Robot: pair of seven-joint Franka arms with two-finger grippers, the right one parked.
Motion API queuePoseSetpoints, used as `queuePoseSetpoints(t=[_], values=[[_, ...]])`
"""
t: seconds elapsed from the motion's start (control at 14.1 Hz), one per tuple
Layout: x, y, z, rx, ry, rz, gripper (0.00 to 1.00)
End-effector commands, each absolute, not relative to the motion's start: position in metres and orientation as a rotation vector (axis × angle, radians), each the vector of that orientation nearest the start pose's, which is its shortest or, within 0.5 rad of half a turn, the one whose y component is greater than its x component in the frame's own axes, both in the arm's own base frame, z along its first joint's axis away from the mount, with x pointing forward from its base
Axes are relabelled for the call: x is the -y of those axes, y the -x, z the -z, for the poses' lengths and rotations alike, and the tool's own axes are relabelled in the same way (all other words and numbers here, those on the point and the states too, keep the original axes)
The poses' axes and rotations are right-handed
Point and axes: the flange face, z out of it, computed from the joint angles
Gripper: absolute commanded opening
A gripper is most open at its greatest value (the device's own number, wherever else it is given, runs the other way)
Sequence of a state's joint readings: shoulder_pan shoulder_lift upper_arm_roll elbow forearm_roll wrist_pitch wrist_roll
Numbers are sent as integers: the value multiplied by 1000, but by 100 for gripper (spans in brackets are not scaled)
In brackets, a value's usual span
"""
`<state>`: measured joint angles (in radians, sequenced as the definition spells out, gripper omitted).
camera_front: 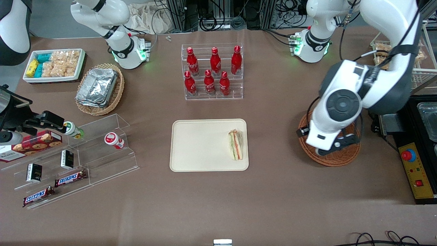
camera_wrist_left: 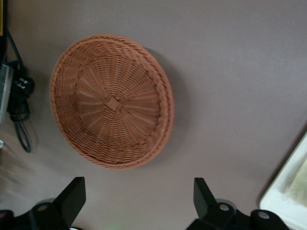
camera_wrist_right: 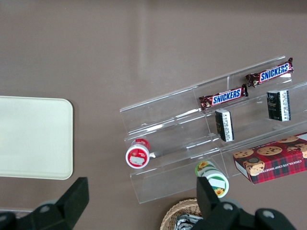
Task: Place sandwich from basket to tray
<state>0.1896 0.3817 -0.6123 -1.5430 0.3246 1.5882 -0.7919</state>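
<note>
So the sandwich [camera_front: 236, 145] is lying flat on the tray [camera_front: 201, 145], right by its edge nearest the working arm, looks like the job's done. The basket [camera_wrist_left: 112, 100] is empty. The gripper [camera_wrist_left: 139, 201] hangs above it, jaws wide, holding nothing.

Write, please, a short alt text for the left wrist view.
An empty round brown wicker basket lies on the brown table. The gripper hovers above it, jaws open and holding nothing. A corner of the cream tray shows.

wrapped sandwich [camera_front: 236, 145] on tray [camera_front: 198, 145], basket [camera_wrist_left: 111, 100] apparently bare
</note>
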Motion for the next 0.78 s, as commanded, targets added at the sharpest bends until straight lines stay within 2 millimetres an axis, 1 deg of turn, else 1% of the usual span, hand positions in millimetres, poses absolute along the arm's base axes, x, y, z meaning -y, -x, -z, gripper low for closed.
queuePoseSetpoints(t=[0.0,0.07,0.14,0.35,0.5,0.57,0.64,0.71], values=[[156,-592,-466,385,2882,-261,100],[139,-594,-472,377,2891,-270,100],[127,-593,-483,340,2923,-280,100],[72,-584,-510,224,2994,-292,100],[50,-581,-519,130,3019,-288,100],[48,-581,-519,78,3028,-292,100],[37,-582,-520,60,3045,-291,100],[29,-581,-525,19,3062,-281,100]])
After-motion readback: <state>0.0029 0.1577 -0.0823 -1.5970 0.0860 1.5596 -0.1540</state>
